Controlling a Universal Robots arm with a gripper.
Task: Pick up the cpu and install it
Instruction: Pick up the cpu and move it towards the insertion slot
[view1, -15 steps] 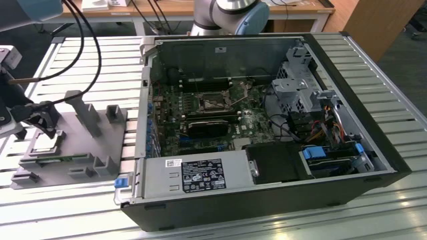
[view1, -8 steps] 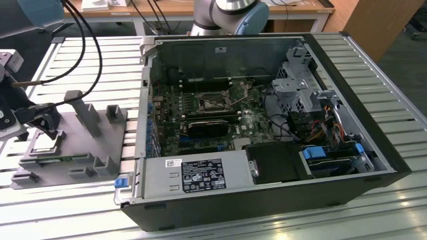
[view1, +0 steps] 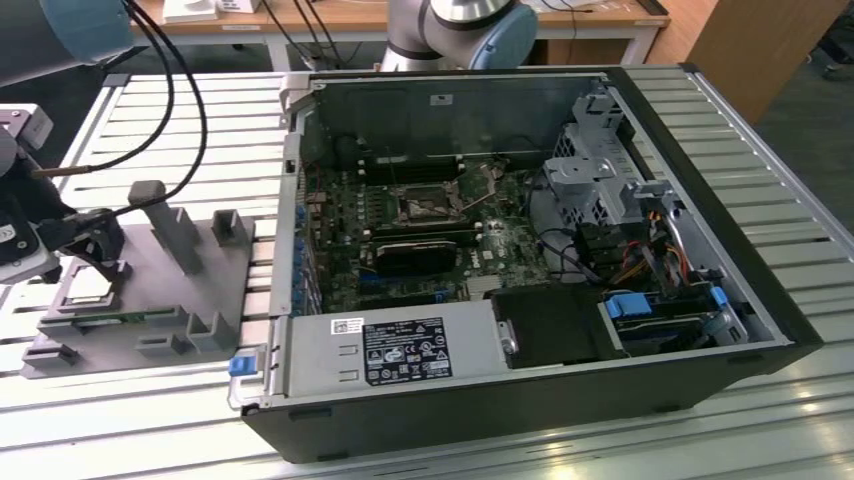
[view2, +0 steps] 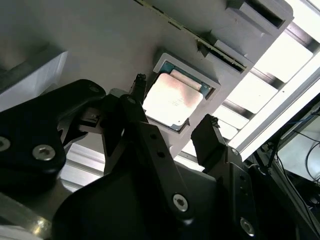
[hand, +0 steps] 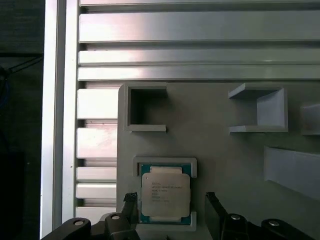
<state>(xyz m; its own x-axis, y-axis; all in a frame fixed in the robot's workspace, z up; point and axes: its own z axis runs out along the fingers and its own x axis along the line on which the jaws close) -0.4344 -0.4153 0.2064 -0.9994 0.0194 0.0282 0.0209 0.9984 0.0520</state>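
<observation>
Even overhead light is spread across the slatted metal table (view1: 781, 225) in the exterior view. Strong glare is thrown off the slats nearest the camera, and the interior of the open computer case (view1: 441, 225) is left in shade. In the second wrist view the slats are burned out to white, while the gripper (view2: 171, 101) is rendered almost black. A pale sheen is caught on the cpu (view2: 170, 100) (hand: 165, 192) in both wrist views, and soft shadows are held in the pockets of the grey tray (hand: 220, 150).
</observation>
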